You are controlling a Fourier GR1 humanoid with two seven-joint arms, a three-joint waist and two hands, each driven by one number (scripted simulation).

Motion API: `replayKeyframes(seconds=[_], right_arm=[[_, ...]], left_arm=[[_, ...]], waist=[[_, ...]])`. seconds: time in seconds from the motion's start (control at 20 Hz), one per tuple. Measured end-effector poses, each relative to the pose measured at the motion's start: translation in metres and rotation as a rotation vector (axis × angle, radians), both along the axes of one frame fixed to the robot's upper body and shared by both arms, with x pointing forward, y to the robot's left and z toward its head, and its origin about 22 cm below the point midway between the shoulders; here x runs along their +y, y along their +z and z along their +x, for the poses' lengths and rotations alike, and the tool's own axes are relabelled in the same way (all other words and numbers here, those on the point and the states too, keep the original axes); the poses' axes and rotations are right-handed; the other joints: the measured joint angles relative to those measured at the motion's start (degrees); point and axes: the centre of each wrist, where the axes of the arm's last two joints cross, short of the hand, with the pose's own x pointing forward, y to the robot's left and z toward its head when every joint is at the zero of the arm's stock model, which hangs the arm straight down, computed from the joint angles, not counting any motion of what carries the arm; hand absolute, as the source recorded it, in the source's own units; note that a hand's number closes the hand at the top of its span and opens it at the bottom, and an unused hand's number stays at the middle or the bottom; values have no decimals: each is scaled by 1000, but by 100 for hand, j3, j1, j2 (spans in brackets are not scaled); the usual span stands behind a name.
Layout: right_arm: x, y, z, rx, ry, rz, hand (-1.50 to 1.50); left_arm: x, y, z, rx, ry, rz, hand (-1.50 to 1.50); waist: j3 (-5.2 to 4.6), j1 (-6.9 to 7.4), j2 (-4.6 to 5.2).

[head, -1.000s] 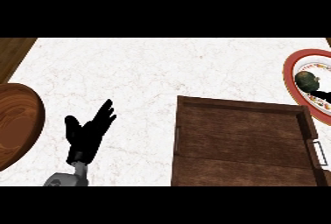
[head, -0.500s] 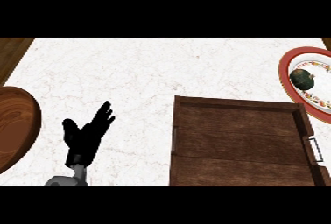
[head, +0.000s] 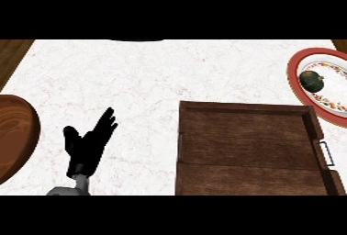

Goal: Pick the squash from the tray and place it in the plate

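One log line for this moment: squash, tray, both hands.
squash: on plate | tray: no squash in it | left hand: open, resting lower left | right hand: not in view

Shows no legible lettering, label, brand, number or sign anywhere on the plate (head: 291,73), the tray (head: 244,137) or the marble counter (head: 156,78).

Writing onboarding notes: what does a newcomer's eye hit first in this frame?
The big dark wooden tray fills the lower right, nothing showing in it. At the right edge a red-rimmed plate holds the dark green squash. The black left hand rests open, fingers up, at lower left.
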Motion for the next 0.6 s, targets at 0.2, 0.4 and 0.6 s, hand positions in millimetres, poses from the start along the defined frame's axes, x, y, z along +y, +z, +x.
replayKeyframes(seconds=[0.2,0.4,0.6], right_arm=[[-11,4,-15,31,3,-66,-150],[-18,1,-29,57,2,-115,-150],[-20,-8,-39,77,3,-145,-150]], left_arm=[[2,0,-1,11,7,-8,0],[3,-2,-2,6,10,-8,0],[5,-2,-2,8,13,-6,0]], waist=[[1,-35,-10],[2,-58,-22],[1,-81,-33]])
